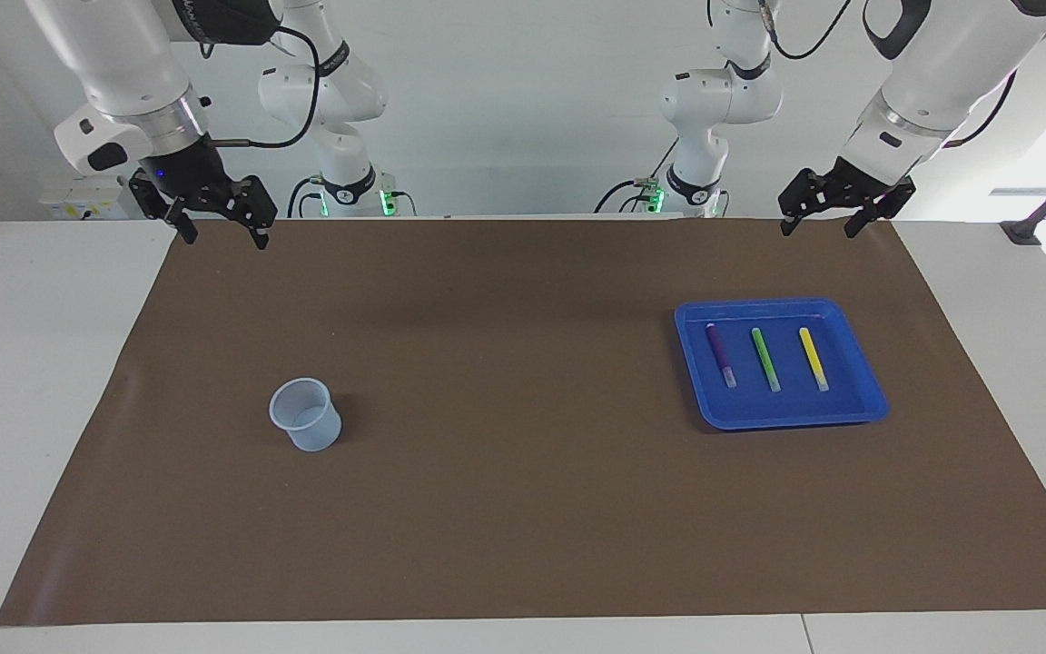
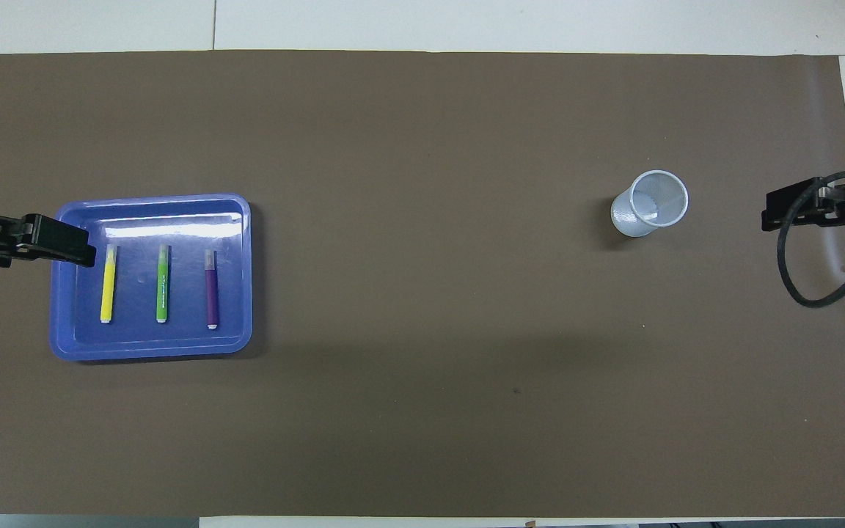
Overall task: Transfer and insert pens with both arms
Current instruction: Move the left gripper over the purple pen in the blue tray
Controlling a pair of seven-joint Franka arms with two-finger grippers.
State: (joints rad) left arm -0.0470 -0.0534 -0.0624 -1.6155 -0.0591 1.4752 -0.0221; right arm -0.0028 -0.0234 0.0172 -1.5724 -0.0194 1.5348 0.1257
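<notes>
Both grippers, left [image 1: 821,222] and right [image 1: 223,229], hang open; arms raised.

1. Tray [image 1: 782,413]: blue.
2. Pens: purple [image 1: 719,352], green [image 1: 764,357], yellow [image 1: 813,356], whitish tips.
3. Cup [image 1: 306,416]: pale grey mesh.
4. Mat [image 1: 523,509]: brown.
5. Counter [image 1: 33,381]: white.
6. End effectors [image 1: 222,229] [image 1: 821,218]: black.

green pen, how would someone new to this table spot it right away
Find the blue tray on the brown mat, toward the left arm's end of the table. Three pens lie side by side in it. The green pen is the middle one, between the purple pen and the yellow pen.
</notes>
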